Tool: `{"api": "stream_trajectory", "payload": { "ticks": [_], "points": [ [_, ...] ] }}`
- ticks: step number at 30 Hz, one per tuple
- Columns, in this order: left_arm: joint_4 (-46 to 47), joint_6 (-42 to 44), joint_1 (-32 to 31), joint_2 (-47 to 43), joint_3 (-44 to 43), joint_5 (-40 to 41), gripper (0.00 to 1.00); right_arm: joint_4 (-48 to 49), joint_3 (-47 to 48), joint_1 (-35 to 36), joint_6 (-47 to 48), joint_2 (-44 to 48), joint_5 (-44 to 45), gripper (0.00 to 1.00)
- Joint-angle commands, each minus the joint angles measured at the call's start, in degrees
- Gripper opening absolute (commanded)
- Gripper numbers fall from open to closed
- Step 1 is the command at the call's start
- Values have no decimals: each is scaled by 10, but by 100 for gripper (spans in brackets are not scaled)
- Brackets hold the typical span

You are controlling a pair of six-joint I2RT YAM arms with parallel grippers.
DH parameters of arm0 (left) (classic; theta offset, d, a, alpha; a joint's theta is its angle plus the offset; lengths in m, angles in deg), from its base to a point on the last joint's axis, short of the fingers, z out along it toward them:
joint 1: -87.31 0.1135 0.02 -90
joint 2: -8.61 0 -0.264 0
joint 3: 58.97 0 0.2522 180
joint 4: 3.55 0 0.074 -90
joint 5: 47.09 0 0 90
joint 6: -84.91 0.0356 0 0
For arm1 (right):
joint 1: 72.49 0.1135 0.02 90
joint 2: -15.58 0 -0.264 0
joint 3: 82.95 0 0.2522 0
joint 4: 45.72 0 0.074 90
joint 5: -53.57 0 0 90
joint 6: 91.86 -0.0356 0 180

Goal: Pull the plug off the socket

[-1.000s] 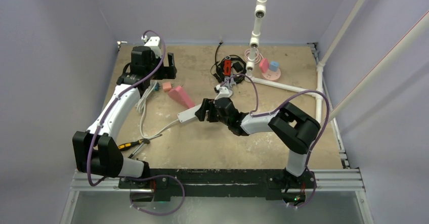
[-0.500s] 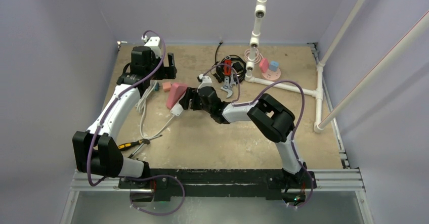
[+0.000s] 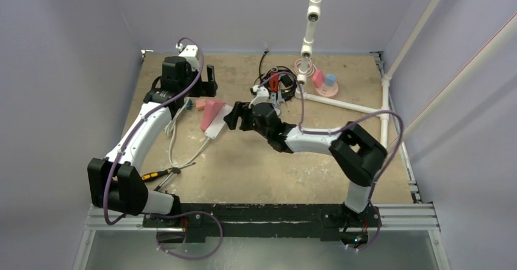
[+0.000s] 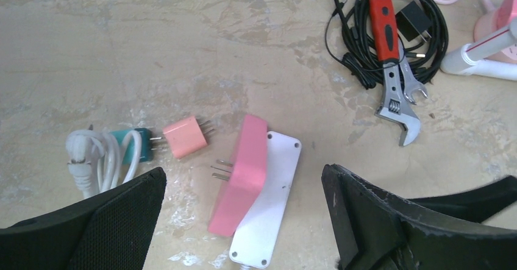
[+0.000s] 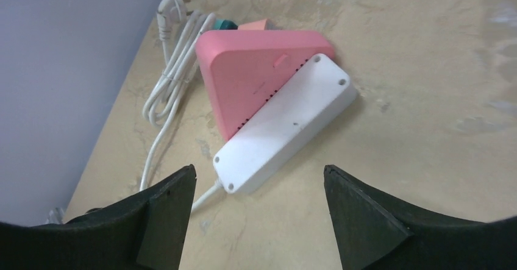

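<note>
The light-blue plug (image 3: 330,78) stands on the round pink socket disc (image 3: 331,90) at the far right of the table, beside a small pink block on the same disc. The coiled pink cord (image 3: 306,67) lies behind it. The disc's edge (image 4: 497,29) shows at the top right of the left wrist view. My left gripper (image 3: 207,81) (image 4: 242,178) is open and empty at the far left. My right gripper (image 3: 235,116) (image 5: 259,172) is open and empty at mid-table. Both are far from the plug.
A white power strip (image 3: 217,125) (image 4: 268,203) (image 5: 286,130) lies against a pink wedge block (image 3: 211,113) (image 4: 241,175) (image 5: 256,69) just left of the right gripper. Nearby are a salmon plug (image 4: 185,137), white cord (image 3: 174,124), red-handled wrench (image 3: 274,81), screwdriver (image 3: 157,174) and PVC pipes (image 3: 341,103).
My right gripper moved the white power strip left against the pink wedge block, which turned, then let go and drew back slightly to the right. My left gripper shifted a little.
</note>
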Motion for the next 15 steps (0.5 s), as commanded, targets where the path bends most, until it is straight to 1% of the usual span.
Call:
{"api": "stream_trajectory", "payload": {
  "ticks": [1, 4, 7, 9, 11, 15],
  "points": [
    [21, -7, -15, -21, 0, -5, 99, -19, -90, -24, 5, 124, 57, 80],
    [20, -7, -18, -25, 0, -5, 99, -40, -149, -63, -5, 208, 72, 80],
    [20, -6, -19, -31, 1, -1, 99, -59, -192, -125, -12, 296, 75, 82],
    [21, -6, -19, -35, 1, 1, 99, -61, -210, -162, -10, 334, 83, 84],
    [21, -4, -19, -38, 3, 5, 99, -68, -213, -200, -4, 350, 92, 85],
    [22, -4, -19, -38, 3, 5, 99, -79, -187, -275, 10, 344, 116, 85]
  ]
}}
